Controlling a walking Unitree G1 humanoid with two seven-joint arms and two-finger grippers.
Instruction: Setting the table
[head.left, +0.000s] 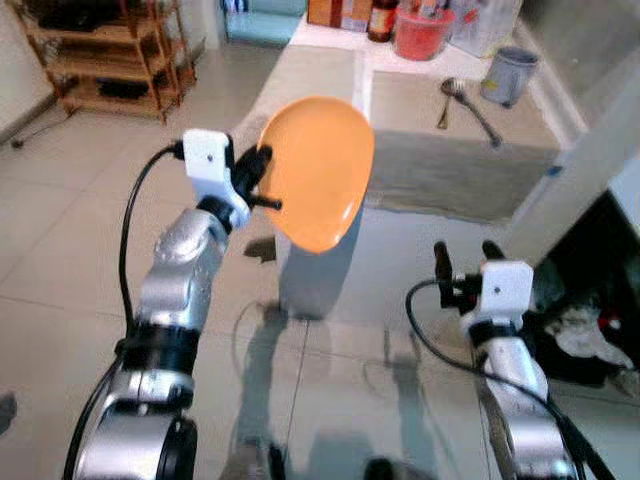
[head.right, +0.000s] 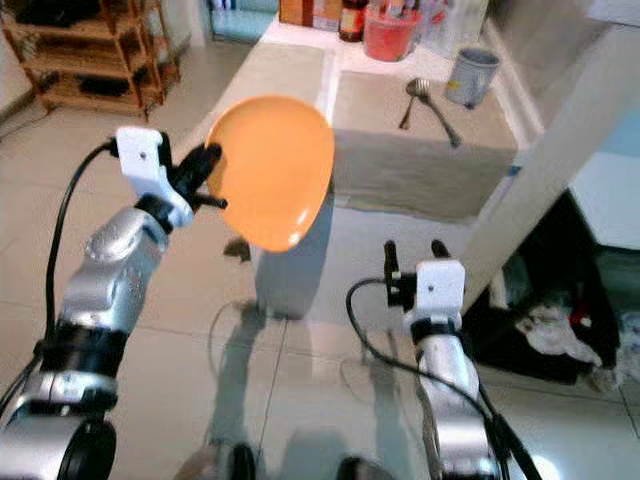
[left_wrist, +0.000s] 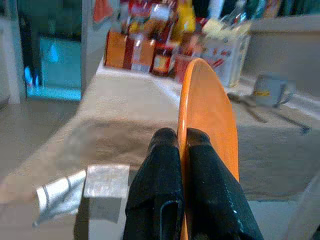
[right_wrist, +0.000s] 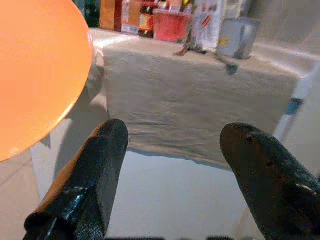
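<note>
Left gripper (head.left: 258, 178): raised on its silver arm, black fingers (left_wrist: 165, 165) pinched together on the rim of the orange plate (head.left: 318, 170).
Orange plate: held on edge in the air, just past the left fingertips, short of the table (head.left: 330, 75) ahead; its face is turned toward the right arm.
Plate's look: plain orange, round, shallow, smooth and glossy, with nothing on it.
Right gripper (head.right: 411, 252): lower and nearer than the plate, fingers spread apart, holding nothing.
Table beyond the grippers: covered with a beige cloth (head.left: 455, 150); a spoon (head.left: 455, 100) and a grey cup (head.left: 508, 75) lie ahead of the right gripper, jars and a red tub (head.left: 422, 32) at the far end.
Progress: early, by my reading. The plate is picked up but not yet set down; placing it remains.
</note>
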